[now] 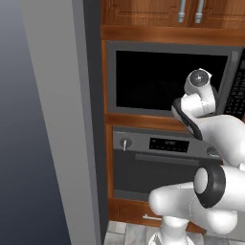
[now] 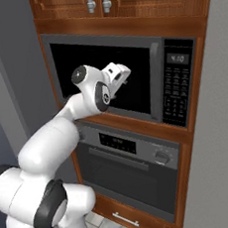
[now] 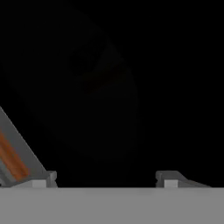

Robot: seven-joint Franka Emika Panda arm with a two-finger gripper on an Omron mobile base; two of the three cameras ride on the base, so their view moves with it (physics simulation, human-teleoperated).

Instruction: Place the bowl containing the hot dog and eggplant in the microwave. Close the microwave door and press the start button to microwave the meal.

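Gripper [image 3: 105, 177] spread wide against microwave door [image 2: 107, 79] — glass black, unreadable.

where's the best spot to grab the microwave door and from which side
Take the long vertical grey bar handle at the right edge of the wide grey-framed, dark-glass microwave door, next to the black keypad strip. Come straight in from the front with one finger on each side of the bar, probably near mid-height. The bar is upright and narrow.
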